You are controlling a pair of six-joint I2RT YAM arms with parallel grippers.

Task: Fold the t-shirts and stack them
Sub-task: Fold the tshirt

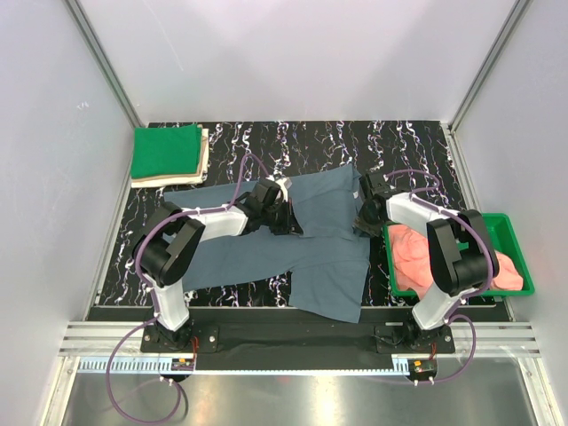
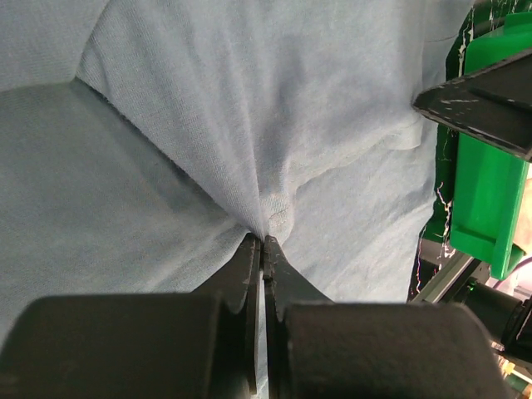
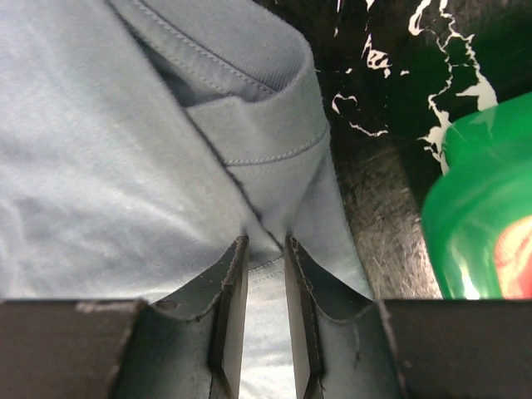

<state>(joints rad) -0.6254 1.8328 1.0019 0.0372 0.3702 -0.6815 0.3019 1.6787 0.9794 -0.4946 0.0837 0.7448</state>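
Marbled table (image 1: 417, 146) carries a blue-grey t-shirt (image 1: 319, 257); left gripper (image 2: 263, 239) pinches its fold, right gripper (image 3: 266, 239) stands narrowly parted, hem at its fingertips.

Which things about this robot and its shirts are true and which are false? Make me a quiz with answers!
1. The left gripper pinches the blue-grey shirt. True.
2. The green tray is empty. False: pink shirts lie in it.
3. A folded green shirt lies on a beige shirt at the table's far left corner. True.
4. The right gripper is squeezed completely shut. False: its jaws stand slightly apart over the blue-grey shirt's edge.
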